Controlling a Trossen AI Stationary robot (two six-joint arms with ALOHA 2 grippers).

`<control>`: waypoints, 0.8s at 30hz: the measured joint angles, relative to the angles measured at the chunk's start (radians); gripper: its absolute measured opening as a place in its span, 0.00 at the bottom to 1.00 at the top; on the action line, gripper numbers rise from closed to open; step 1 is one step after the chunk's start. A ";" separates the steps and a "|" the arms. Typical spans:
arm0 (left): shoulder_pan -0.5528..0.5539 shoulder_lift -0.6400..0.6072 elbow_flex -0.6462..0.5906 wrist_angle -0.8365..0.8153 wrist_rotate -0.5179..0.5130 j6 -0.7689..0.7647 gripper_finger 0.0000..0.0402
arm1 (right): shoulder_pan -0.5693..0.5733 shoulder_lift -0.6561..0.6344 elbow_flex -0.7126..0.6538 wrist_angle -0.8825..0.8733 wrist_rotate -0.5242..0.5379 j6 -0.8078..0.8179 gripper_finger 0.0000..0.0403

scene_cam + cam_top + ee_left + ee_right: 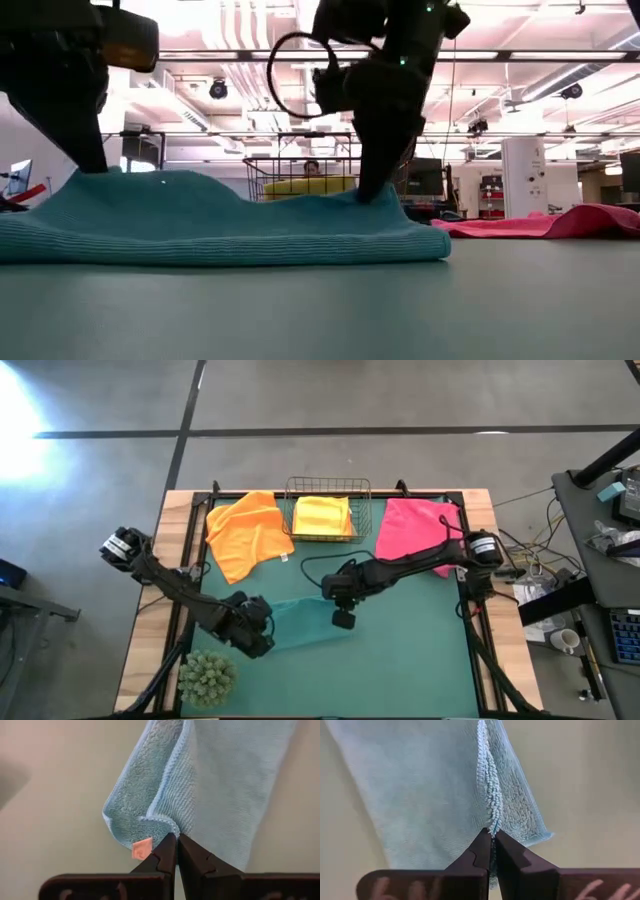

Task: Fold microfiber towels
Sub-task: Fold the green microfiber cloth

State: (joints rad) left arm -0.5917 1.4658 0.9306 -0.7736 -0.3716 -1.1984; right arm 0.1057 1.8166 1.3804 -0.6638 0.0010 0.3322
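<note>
A teal towel (pixel 301 622) lies doubled over on the green table mat, stretched between my two grippers. My left gripper (pixel 262 636) is shut on its left end and my right gripper (pixel 342 618) is shut on its right end. In the low view the teal towel (pixel 220 228) rests on the mat along its near side and rises toward each gripper. An orange towel (pixel 248 532) and a pink towel (pixel 415 530) lie flat at the far side. A yellow towel (pixel 322 516) sits in the wire basket (pixel 328 485). My left gripper pinches the teal towel's hemmed corner (pixel 169 827) between its two fingertips, beside a small orange tag (pixel 142 849). The fingers slant down from above. The cloth there is folded in layers and lies slack on the mat beyond the fingers. My right gripper pinches the teal towel's fuzzy hemmed edge (pixel 492 824) between its two fingers, slanting down from above. The edge runs away along the line of the fingers. The towel's end is raised a little at the fingers (pixel 372 188) and the remainder lies on the mat.
A green spiky plant ball (pixel 207 678) stands at the near left corner, close to my left arm. The wire basket stands at the far edge in the middle. Bare green mat (pixel 400 660) spreads over the near right part.
</note>
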 joint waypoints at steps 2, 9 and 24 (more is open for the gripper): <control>0.004 0.000 0.000 -0.003 0.002 0.000 0.00 | -0.003 0.014 0.000 0.003 0.000 0.002 0.02; 0.006 0.000 -0.001 -0.039 0.003 0.000 0.02 | -0.004 0.031 0.000 0.026 0.000 0.005 0.06; 0.017 -0.022 0.022 -0.074 0.106 0.098 0.45 | -0.025 -0.072 0.000 -0.030 0.025 0.009 0.26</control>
State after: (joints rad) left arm -0.5751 1.4434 0.9526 -0.8477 -0.2654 -1.1009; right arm 0.0805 1.7449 1.3800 -0.6939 0.0263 0.3408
